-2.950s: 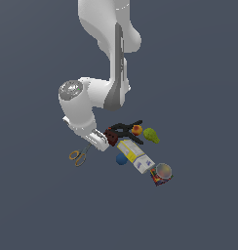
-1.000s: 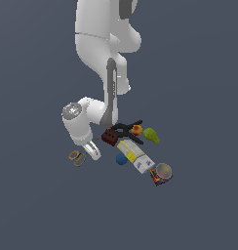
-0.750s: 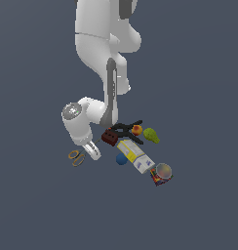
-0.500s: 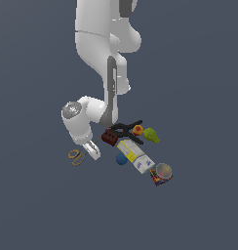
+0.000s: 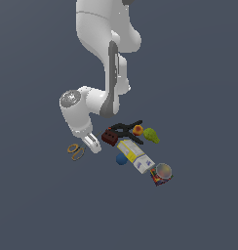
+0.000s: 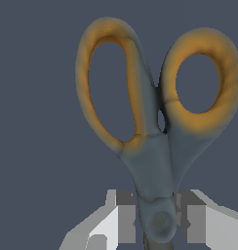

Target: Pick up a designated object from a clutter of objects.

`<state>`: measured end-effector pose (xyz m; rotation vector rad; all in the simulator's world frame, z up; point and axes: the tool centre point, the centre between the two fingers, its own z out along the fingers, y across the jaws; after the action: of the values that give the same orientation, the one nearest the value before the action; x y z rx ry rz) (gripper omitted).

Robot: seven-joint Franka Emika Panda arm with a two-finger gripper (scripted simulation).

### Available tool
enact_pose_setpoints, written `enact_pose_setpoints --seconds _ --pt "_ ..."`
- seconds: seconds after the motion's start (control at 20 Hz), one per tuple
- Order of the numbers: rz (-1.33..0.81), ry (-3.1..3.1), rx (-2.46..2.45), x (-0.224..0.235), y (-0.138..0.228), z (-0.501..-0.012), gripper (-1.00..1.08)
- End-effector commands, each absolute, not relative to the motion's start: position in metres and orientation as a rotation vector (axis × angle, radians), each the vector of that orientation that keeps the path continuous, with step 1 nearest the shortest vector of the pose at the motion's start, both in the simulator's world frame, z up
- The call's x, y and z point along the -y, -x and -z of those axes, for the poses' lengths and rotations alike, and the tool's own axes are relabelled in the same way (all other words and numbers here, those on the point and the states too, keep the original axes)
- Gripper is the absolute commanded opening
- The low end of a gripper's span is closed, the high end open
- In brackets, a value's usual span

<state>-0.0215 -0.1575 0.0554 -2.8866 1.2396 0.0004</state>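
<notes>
The scissors [image 5: 76, 151] with orange-yellow loop handles are held in my gripper above the dark floor, apart from the clutter, on the exterior view's left. My gripper [image 5: 90, 142] is at their blade end. In the wrist view the scissors [image 6: 155, 146] fill the frame, handles pointing away from the gripper [image 6: 157, 223]. The two fingers [image 6: 125, 223] press against either side of the grey pivot. The blades are hidden below the frame.
The clutter lies on the exterior view's right of the gripper: dark red block [image 5: 109, 137] nearest, black clamp [image 5: 125, 129], orange fruit [image 5: 138, 130], green pear [image 5: 150, 135], blue ball [image 5: 121, 159], white-yellow box [image 5: 135, 156], clear cup [image 5: 163, 172].
The arm has swung from the clutter toward the exterior view's left and lowered the gripper onto the scissors. In the last second it rises, lifting the scissors.
</notes>
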Motion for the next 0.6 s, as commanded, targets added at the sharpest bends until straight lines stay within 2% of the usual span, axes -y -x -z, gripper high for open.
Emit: enact_pose_setpoints --seconds 0.0,0.55 --pt "0.002 2.886 -1.239 0.155 0.025 -0.073 -1.0" --pt "0.0 2.886 -1.239 0.143 0.048 -0.169 -1.0"
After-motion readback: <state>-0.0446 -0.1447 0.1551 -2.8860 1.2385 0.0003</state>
